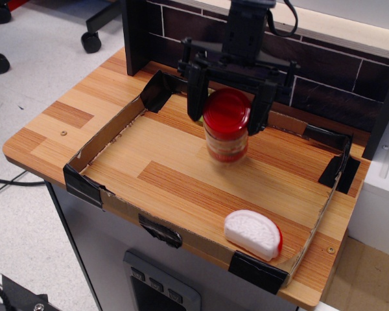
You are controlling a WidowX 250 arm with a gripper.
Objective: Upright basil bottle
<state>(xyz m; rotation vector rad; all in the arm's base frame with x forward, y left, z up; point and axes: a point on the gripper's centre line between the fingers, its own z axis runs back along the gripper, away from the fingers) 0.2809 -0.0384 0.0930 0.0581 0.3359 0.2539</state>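
1 basil bottle (226, 133) stands roughly upright in the far half of the boxed area, its wide red cap on top and its base at or just above the wooden surface; motion blur hides whether it touches. A red-and-white label wraps the clear jar, but no writing on it can be read. 1 black gripper (227, 107) hangs over it from above, its 2 fingers (194, 94) clamped on either side of the bottle near the cap. 1 white-and-red half-round toy (253, 234) lies well apart at the near right corner. 1 low cardboard frame (110, 133), taped with black at its corners, fences the area on 1 wooden table (58, 123). Behind runs 1 dark brick-pattern backboard (330, 74). No brand or text is legible anywhere.
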